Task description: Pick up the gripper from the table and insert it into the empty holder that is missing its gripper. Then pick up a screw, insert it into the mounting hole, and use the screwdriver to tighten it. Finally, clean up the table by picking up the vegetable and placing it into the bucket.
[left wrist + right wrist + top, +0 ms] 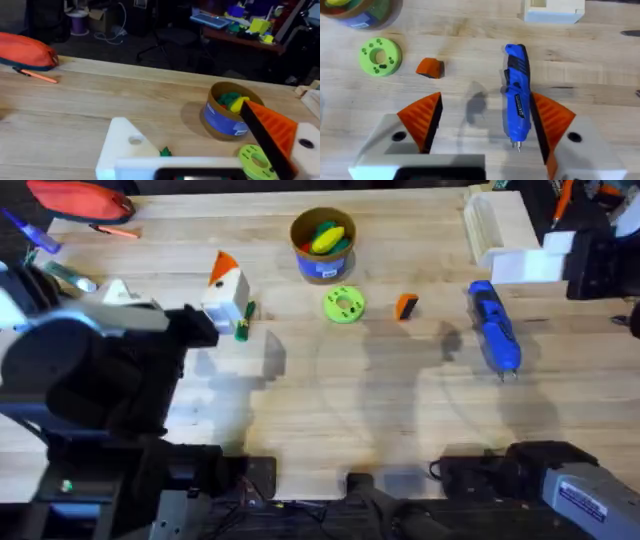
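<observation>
The gripper, a small orange block (405, 306) (430, 67), lies mid-table. To its right is the blue screwdriver (494, 328) (516, 95). My right gripper (487, 105) hangs open above them, holding nothing. My left gripper (184, 115) is open and raised. One of its fingers is the plain white holder (125, 142) with a mounting hole (135, 141); the other carries an orange ribbed pad (272, 125). The dark-green vegetable (243, 322) (165, 150) lies on the table below it. The bucket (322, 268) (225, 122) stands at the back with toy pieces inside. No screw can be made out.
A lime-green disc (343, 305) (380, 56) with holes lies between the vegetable and the orange block. A pale box (500, 225) (552, 12) stands at the far right. A red pouch (80, 198) and a pencil (115, 231) lie far left.
</observation>
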Robot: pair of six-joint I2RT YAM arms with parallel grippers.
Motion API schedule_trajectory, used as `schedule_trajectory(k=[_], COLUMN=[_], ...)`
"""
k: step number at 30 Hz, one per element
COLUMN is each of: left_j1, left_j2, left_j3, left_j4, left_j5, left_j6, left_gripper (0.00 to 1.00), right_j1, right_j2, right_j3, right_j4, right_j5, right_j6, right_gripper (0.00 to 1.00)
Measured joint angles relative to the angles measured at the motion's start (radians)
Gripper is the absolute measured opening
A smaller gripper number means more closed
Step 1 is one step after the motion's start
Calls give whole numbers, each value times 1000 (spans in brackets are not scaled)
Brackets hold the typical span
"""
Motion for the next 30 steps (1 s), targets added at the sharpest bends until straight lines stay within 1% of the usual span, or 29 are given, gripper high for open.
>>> schedule_trajectory(k=[4, 11, 13, 14, 16, 20, 21, 22, 23, 30], left_j1=[0, 0, 0, 0, 0, 17, 27, 53, 58, 54], left_j2=[-77, -230, -276, -314, -314, -314, -314, -314, -314, -314], left_j3=[-62, -198, -241, -300, -345, -350, -350, -350, -350, -350], left_j4=[16, 118, 155, 224, 271, 290, 294, 303, 306, 311], left_j5=[29, 61, 65, 70, 86, 109, 120, 148, 153, 205], left_j6=[-3, -5, -7, -8, -10, -11, -11, -11, -11, -11], left_gripper=[985, 985, 985, 985, 985, 985, 985, 986, 986, 985], right_j1=[0, 0, 0, 0, 0, 0, 0, 0, 0, 0], right_j2=[0, 0, 0, 0, 0, 0, 0, 0, 0, 0], right_j3=[0, 0, 0, 0, 0, 0, 0, 0, 0, 0], right_j4=[0, 0, 0, 0, 0, 0, 0, 0, 0, 0], right_j5=[0, 0, 0, 0, 0, 0, 0, 0, 0, 0], right_j6=[0, 0, 0, 0, 0, 0, 0, 0, 0, 0], right_gripper=[994, 994, 994, 994, 994, 994, 994, 994, 994, 994])
